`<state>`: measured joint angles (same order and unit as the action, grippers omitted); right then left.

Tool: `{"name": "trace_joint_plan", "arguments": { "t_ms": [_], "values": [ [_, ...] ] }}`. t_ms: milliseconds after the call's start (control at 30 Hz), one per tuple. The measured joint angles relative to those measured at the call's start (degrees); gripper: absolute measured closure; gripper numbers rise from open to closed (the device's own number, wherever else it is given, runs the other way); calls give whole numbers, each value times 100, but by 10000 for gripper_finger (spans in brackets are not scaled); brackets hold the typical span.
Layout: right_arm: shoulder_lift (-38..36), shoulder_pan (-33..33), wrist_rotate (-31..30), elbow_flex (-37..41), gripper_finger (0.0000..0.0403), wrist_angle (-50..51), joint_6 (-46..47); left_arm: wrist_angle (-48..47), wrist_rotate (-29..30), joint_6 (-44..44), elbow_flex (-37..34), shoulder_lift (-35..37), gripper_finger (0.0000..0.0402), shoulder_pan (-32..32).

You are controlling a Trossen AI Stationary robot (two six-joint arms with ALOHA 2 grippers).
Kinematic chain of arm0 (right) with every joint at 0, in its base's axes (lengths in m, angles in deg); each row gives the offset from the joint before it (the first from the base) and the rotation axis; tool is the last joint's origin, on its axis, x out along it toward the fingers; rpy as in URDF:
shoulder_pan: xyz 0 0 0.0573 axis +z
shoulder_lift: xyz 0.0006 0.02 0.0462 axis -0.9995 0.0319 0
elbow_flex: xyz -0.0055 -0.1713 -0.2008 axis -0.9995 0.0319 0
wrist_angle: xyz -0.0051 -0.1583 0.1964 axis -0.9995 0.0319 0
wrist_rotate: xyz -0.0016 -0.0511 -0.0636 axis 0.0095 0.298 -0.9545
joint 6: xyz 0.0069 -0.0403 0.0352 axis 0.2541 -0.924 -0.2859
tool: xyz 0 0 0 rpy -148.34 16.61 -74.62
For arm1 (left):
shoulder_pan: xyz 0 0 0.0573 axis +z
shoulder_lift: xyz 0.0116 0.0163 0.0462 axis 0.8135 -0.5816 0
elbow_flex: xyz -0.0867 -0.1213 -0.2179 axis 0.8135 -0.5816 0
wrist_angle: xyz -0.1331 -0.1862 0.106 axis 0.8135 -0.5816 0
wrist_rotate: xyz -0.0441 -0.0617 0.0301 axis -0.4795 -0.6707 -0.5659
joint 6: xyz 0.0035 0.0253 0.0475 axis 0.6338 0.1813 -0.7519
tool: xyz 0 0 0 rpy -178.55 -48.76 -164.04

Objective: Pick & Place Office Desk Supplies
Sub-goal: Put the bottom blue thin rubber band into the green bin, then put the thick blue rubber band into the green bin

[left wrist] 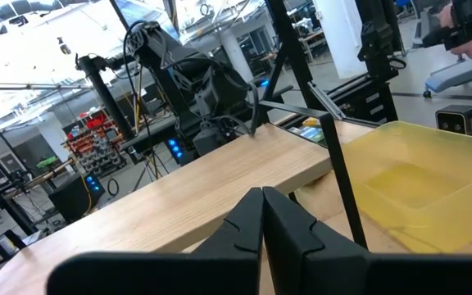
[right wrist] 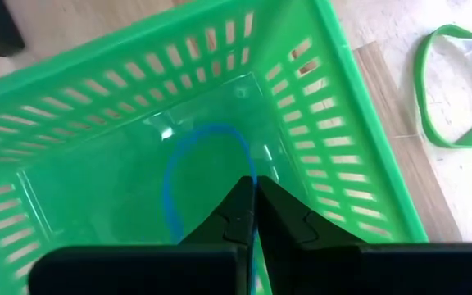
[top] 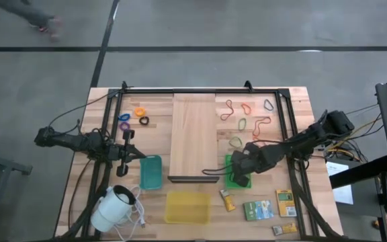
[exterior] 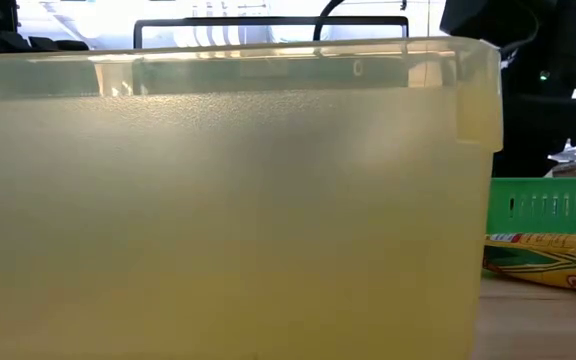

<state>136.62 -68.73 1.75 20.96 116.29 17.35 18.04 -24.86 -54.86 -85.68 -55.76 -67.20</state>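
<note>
The right gripper [right wrist: 255, 215] hangs inside the green basket [right wrist: 367, 156], its fingers pressed together on a blue rubber band [right wrist: 188, 152] whose loop lies against the basket floor. A green rubber band [right wrist: 457, 82] lies on the table just outside the basket, more bands [top: 247, 114] are scattered at the far right, and small rings [top: 138, 115] sit at the far left. The left gripper [left wrist: 262, 225] waits with fingers together at the left, near the long wooden board [top: 193, 134] and the yellow bin [top: 188, 207].

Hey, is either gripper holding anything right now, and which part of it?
The right gripper, over the green basket, pinches the blue rubber band at one side of its loop. The left gripper is shut on nothing.
</note>
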Motion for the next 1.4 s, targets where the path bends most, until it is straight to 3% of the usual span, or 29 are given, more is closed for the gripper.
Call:
{"name": "trace_joint_plan", "arguments": {
  "t_ms": [500,767,1000,1167,1400],
  "values": [
    [42,4,-219,15,292,-98,1,2,0,0,-1,0,390,1],
    [-5,8,-337,17,262,-180,-81,2,0,0,2,0,390,5],
    [-511,11,-450,-53,248,-115,-112,2,1,-1,0,-2,390,5],
    [-1092,9,-452,-128,251,424,584,2,0,0,2,0,390,5],
    [-1898,11,-452,-278,257,1919,2298,2,0,-2,2,-4,390,5]
  ]
}}
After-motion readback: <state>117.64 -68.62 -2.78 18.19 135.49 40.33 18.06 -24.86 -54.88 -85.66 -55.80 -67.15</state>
